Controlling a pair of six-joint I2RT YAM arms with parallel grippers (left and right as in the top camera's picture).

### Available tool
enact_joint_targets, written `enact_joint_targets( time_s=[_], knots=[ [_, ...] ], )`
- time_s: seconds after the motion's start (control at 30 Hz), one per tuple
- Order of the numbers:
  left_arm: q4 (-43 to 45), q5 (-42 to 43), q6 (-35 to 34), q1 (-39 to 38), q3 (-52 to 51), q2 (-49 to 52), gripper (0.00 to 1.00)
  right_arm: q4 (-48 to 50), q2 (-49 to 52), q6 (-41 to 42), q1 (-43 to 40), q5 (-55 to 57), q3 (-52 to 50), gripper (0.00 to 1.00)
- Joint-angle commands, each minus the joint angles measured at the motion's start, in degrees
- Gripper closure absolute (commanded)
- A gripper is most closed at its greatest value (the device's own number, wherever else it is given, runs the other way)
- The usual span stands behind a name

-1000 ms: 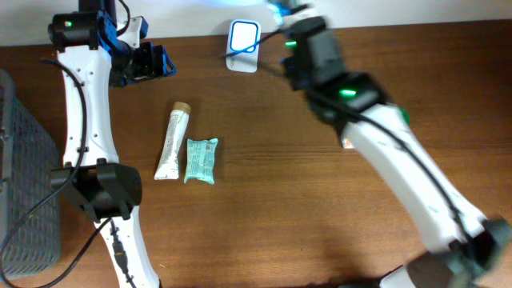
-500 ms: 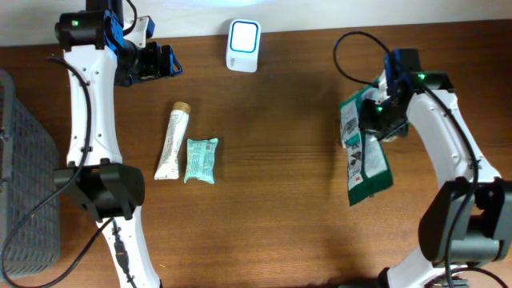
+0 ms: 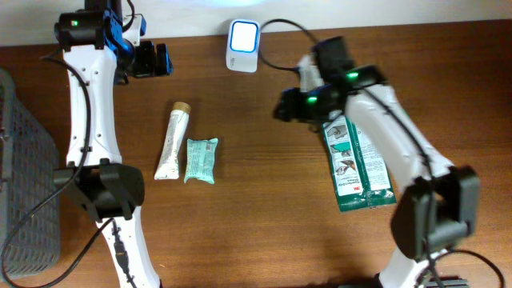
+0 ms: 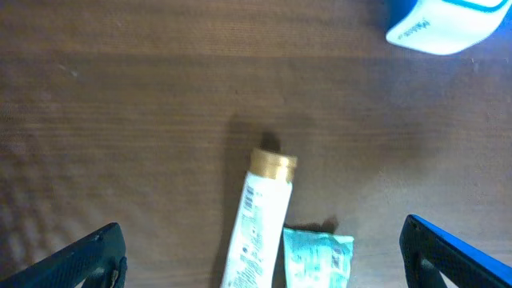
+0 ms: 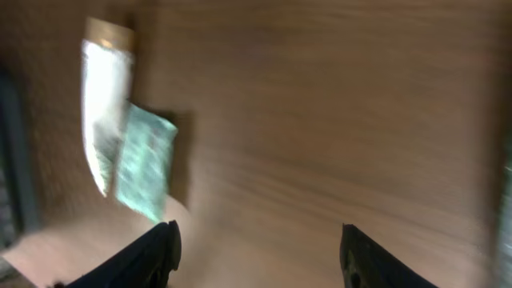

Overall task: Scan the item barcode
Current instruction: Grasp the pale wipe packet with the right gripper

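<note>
A green packet [image 3: 357,166] with a white printed label lies flat on the table at the right, partly under my right arm. My right gripper [image 3: 286,106] hovers left of it, open and empty [image 5: 256,240]. The white and blue scanner [image 3: 242,44] stands at the table's back edge; its corner shows in the left wrist view [image 4: 448,24]. My left gripper [image 3: 152,60] is high at the back left, wide open with nothing in it [image 4: 262,244]. Below it lie a white tube [image 4: 260,224] and a teal pouch [image 4: 316,258].
The white tube [image 3: 172,142] with its gold cap and the teal pouch [image 3: 201,160] lie side by side left of centre. They also appear blurred in the right wrist view, the tube [image 5: 104,120] above the pouch [image 5: 144,172]. A grey mesh basket [image 3: 24,192] stands at the left edge.
My right gripper opened and let go of the green packet, which now lies flat on the table; the arm swung left. My left gripper opened wider.
</note>
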Motion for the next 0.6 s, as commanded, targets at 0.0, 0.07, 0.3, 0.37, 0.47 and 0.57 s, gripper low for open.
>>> enact_joint_targets(
  time_s=[0.0,0.07,0.3,0.37,0.47,0.57],
  knots=[
    [1.7,-1.9,0.7,1.2,0.5,-0.5,0.0,5.2,6.6,12.1,7.5,-1.2,0.4,0.38],
    [2.3,-1.9,0.7,2.6,0.5,-0.5,0.01,13.1,11.9,16.2,13.2,-1.2,0.4,0.36],
    [2.2,-1.8,0.7,3.5,0.4,-0.5,0.0,21.3,18.9,21.0,22.7,-0.5,0.4,0.32],
    [2.0,-1.6,0.6,3.5,0.4,-0.5,0.01,22.1,20.4,21.0,24.6,-0.2,0.4,0.34],
    [1.4,-1.7,0.6,3.5,0.2,-0.5,0.01,22.3,22.3,21.0,24.6,-0.8,0.4,0.54],
    [1.3,-1.7,0.6,3.5,0.2,-0.5,0.01,21.0,21.4,16.6,23.8,-2.3,0.5,0.82]
  ],
)
